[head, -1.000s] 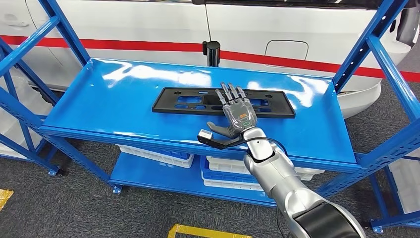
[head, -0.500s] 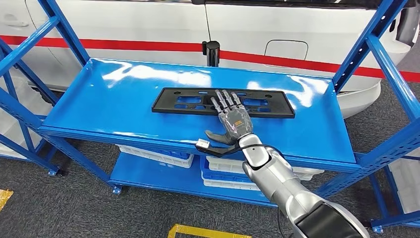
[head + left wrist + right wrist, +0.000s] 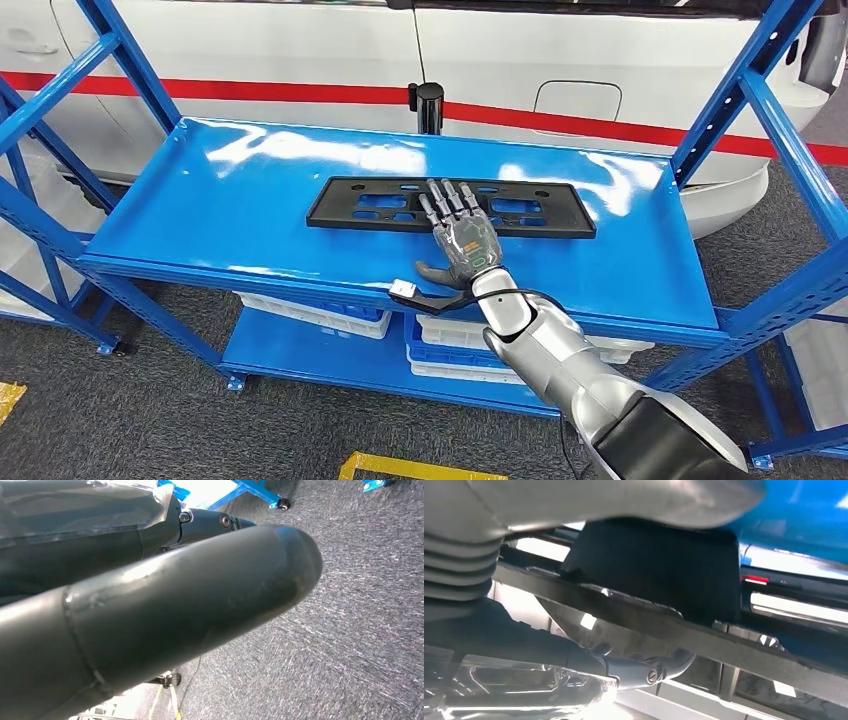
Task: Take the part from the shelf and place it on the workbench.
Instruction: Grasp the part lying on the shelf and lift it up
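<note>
A long flat black part (image 3: 370,205) with cut-outs lies across the middle of the blue top shelf (image 3: 230,190). My right hand (image 3: 463,243) lies over the part's near edge a little right of its middle. The fingers reach straight across the part and the thumb points left over the shelf. It grips nothing. In the right wrist view the black part (image 3: 664,570) runs between the grey thumb (image 3: 624,500) and a dark finger (image 3: 649,672). My left hand (image 3: 150,610) hangs over grey carpet, its thumb straight, holding nothing.
A white car behind a red barrier belt stands close behind the shelf. A black post (image 3: 427,105) rises at the shelf's far edge. White bins (image 3: 320,315) sit on the lower shelf. Slanted blue uprights (image 3: 770,130) frame both sides. Yellow floor tape (image 3: 400,468) lies in front.
My right hand has slid a little left and back toward the shelf's front edge, staying flat over the part. The part has not moved.
</note>
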Motion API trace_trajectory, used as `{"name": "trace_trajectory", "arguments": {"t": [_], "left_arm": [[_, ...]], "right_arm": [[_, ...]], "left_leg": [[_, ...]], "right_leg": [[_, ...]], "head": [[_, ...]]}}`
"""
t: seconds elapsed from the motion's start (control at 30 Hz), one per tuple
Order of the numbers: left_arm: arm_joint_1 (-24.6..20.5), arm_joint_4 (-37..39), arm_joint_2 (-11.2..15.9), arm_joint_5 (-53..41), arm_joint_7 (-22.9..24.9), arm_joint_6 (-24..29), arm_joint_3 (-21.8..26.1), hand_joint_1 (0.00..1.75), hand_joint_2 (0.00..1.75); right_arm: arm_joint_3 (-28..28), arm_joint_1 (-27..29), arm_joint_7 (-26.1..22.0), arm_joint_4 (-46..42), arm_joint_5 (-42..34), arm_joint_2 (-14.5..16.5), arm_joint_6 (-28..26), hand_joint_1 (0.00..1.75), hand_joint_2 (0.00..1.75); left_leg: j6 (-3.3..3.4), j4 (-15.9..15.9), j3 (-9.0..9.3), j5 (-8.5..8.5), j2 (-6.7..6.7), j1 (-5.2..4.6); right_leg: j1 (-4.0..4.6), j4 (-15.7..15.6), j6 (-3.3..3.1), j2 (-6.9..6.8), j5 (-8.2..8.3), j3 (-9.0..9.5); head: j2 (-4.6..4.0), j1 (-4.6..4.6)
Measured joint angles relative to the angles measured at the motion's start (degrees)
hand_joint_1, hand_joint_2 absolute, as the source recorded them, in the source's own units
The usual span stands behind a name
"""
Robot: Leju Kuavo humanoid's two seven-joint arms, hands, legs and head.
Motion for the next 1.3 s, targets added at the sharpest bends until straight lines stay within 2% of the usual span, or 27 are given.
{"name": "trace_trajectory", "arguments": {"t": [0.17, 0.4, 0.7, 1.07, 1.3], "left_arm": [[-0.19, 0.00, 0.01, 0.00, 0.04, -0.57, -0.50, 0.00, 0.00], [-0.32, 0.00, 0.03, 0.00, 0.05, -0.94, -0.71, 0.00, 0.00], [-0.53, 0.00, -0.14, 0.00, 0.41, -1.58, -1.08, 0.00, 0.00], [-0.58, 0.00, -0.20, 0.08, 0.72, -1.74, -1.47, 0.00, 0.00], [-0.62, 0.00, -0.32, 0.25, 1.10, -2.03, -1.49, 0.00, 0.00]], "right_arm": [[4.68, -2.35, 4.76, 1.58, -0.02, 0.46, 0.00, 0.00, 1.75], [7.96, -4.00, 6.12, 2.97, -0.02, 1.08, -0.08, 0.00, 1.75], [12.49, -6.68, 11.07, 6.87, -0.02, 3.22, -0.08, 0.00, 1.75], [15.50, -8.05, 13.11, 10.09, -0.21, 4.20, -0.09, 0.00, 1.75], [14.02, -7.77, 11.95, 10.74, -0.34, 4.39, -0.17, 0.00, 1.75]], "left_leg": [[0.00, 0.00, 0.02, 0.00, 0.00, 0.00], [0.00, 0.00, 0.07, 0.00, 0.00, 0.00], [0.00, 0.00, 0.13, 0.00, 0.00, 0.00], [0.00, 0.00, 0.13, 0.00, 0.00, -0.01], [0.00, 0.00, 0.17, 0.00, 0.00, -0.02]], "right_leg": [[0.00, 0.00, 0.00, 0.00, 0.00, 0.02], [0.00, 0.00, 0.00, 0.00, 0.00, 0.08], [0.00, 0.00, 0.00, 0.00, 0.00, 0.10], [0.00, 0.00, 0.00, 0.00, 0.00, 0.10], [-0.01, 0.00, 0.00, 0.00, 0.00, 0.12]], "head": [[0.00, 0.00], [0.00, 0.00], [0.00, 0.00], [0.00, 0.00], [0.00, 0.00]]}}
